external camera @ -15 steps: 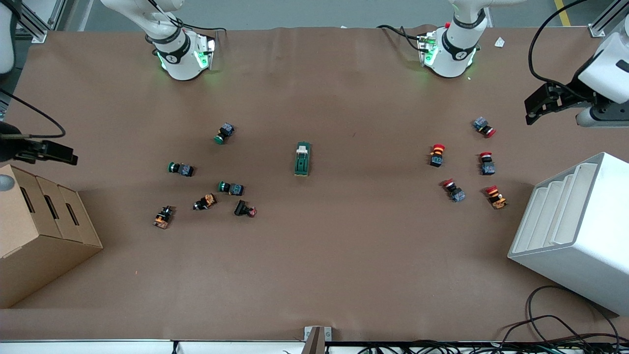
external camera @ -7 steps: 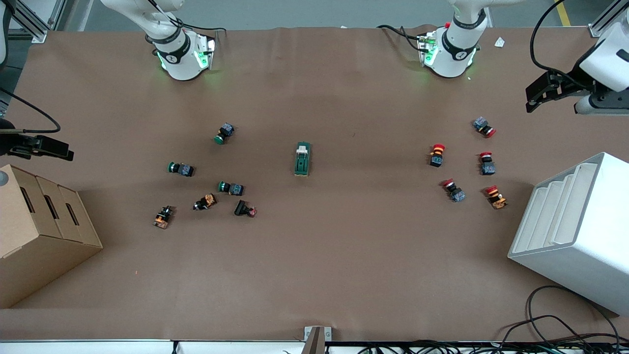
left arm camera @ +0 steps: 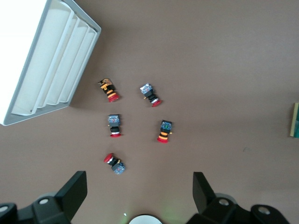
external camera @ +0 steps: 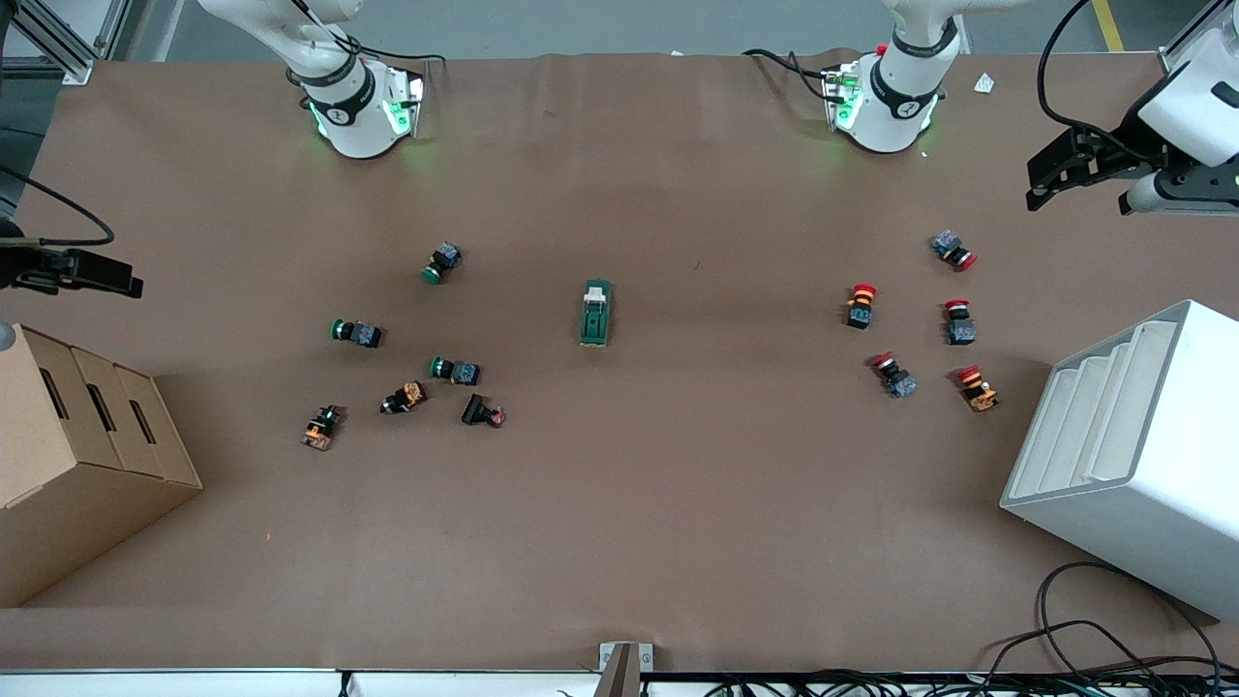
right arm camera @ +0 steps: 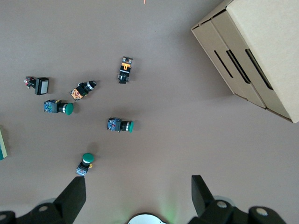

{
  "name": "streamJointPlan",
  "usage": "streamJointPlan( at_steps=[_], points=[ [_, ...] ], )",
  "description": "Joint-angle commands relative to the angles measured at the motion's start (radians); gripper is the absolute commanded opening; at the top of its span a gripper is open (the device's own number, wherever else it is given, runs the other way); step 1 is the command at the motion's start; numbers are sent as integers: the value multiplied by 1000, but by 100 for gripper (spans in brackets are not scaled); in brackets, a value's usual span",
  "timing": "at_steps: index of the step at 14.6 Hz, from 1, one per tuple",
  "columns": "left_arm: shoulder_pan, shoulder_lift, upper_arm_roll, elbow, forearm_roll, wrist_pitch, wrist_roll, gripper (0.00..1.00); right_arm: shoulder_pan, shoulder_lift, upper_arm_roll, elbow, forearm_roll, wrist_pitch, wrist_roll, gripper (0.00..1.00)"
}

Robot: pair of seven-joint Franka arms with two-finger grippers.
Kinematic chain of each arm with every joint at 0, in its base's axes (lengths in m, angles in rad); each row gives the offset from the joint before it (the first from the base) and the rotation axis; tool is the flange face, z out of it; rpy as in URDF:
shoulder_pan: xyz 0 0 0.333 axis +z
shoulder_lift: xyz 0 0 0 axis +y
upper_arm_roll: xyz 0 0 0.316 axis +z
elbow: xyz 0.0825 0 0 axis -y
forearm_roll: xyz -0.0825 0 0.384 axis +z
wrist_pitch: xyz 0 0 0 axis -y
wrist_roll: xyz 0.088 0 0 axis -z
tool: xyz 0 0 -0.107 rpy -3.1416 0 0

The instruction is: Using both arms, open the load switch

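The load switch [external camera: 596,313] is a dark-green block with a white lever piece at the end nearer the bases. It lies flat at mid-table, between the two arms' bases, and only its edge shows in the left wrist view [left arm camera: 295,120] and the right wrist view [right arm camera: 2,144]. My left gripper [external camera: 1047,184] hangs open and empty over the left arm's end of the table, above the red push-buttons [left arm camera: 139,189]. My right gripper [external camera: 116,281] hangs open and empty over the right arm's end, by the cardboard box [right arm camera: 138,193]. Both are well away from the switch.
Several red-capped push-buttons [external camera: 861,304] lie toward the left arm's end, beside a white slotted rack [external camera: 1133,455]. Green, orange and black push-buttons [external camera: 455,370] lie toward the right arm's end, beside a cardboard box [external camera: 68,455]. Cables [external camera: 1094,649] trail at the front edge.
Both grippers have drifted a little toward the bases' side of the table, staying open. The load switch and the buttons have not moved.
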Motion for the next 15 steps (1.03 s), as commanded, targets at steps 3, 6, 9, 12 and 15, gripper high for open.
streamJointPlan(
  at_steps=[3, 6, 9, 12, 15],
  points=[
    [9, 0, -3, -5, -16, 9, 19, 100, -14, -129, 16, -121, 0, 13, 6, 100],
    [9, 2, -2, 9, -8, 11, 19, 100, -11, -213, 16, -207, -2, 62, 4, 100],
    [11, 8, 1, 10, -3, 11, 16, 100, -11, -233, 15, -216, -2, 53, 7, 100],
    [12, 17, 0, 25, 50, 11, 16, 100, -7, -252, 16, -218, 0, 35, 54, 100],
    [12, 36, 1, 39, 46, 11, 19, 100, 4, -273, 16, -221, 0, 27, 62, 100]
  ],
)
